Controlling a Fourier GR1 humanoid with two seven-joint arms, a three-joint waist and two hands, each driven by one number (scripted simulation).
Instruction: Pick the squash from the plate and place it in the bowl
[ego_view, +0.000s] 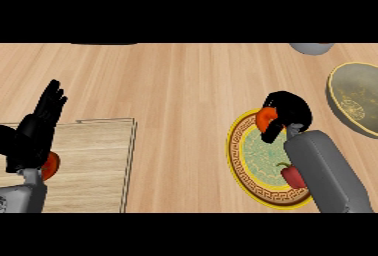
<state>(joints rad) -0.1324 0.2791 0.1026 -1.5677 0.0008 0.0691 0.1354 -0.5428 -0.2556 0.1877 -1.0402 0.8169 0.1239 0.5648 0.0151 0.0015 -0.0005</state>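
A yellow-rimmed plate with a green patterned middle lies right of centre. Over its upper edge my right hand is curled round an orange squash, which shows only at the hand's left side. Whether the squash touches the plate I cannot tell. An olive-green bowl with a pale rim stands at the right edge, up and to the right of that hand. My left hand rests open at the left edge, fingers up.
A red pepper lies on the plate beside my right forearm. A pale wooden cutting board lies at lower left, with an orange object partly hidden behind my left hand. A grey item peeks in at the top right.
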